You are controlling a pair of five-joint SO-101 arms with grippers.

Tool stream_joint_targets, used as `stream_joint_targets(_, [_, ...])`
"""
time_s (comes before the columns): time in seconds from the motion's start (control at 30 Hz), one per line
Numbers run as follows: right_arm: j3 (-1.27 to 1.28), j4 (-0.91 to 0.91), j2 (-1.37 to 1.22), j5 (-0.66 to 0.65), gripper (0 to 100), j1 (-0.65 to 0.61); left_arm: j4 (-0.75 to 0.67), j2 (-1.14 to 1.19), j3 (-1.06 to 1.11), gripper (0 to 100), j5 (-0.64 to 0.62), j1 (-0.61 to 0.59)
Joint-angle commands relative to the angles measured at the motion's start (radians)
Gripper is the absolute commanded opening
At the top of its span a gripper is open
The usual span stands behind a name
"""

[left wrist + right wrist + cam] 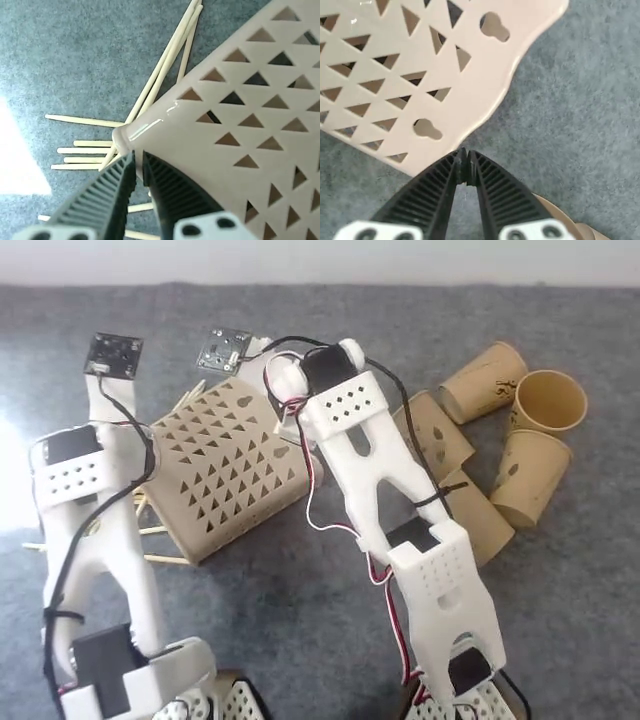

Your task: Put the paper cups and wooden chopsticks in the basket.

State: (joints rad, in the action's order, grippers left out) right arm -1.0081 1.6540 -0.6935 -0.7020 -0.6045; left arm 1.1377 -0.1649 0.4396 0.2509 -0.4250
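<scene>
The beige basket (225,475) with triangular holes lies tipped over on the grey carpet, its perforated wall facing up. Wooden chopsticks (165,65) lie scattered beside and under its corner (160,532). Several paper cups lie on their sides to the right, such as one (480,380) at the back, and one cup (548,400) stands open-mouthed. My left gripper (136,159) is shut, its tips at the basket's (240,130) rounded corner above the chopsticks. My right gripper (462,159) is shut, its tips just off the basket's (420,60) edge with the keyhole slots.
A paper cup's rim (560,220) shows just behind the right gripper. Both arms' white links stretch from the near edge of the table. Grey carpet lies open in front of the basket and at the back left.
</scene>
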Motion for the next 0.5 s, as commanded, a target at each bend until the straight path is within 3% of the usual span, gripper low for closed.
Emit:
stream_joint_targets(0.0, [-0.052,0.007,0.071,-0.012,0.9,-0.005,0.107,-0.029,-0.035,2,0.011,-0.005])
stream_joint_targets(0.2, [-0.048,0.012,0.067,-0.006,0.9,0.031,0.327,-0.130,-0.260,2,0.023,-0.041])
stream_joint_targets(0.3, [-0.051,0.041,0.067,-0.011,0.9,0.061,0.319,-0.123,-0.234,2,0.098,-0.084])
stream_joint_targets(0.47, [-0.048,0.051,0.065,-0.012,0.9,0.108,0.230,-0.052,-0.156,2,0.106,-0.129])
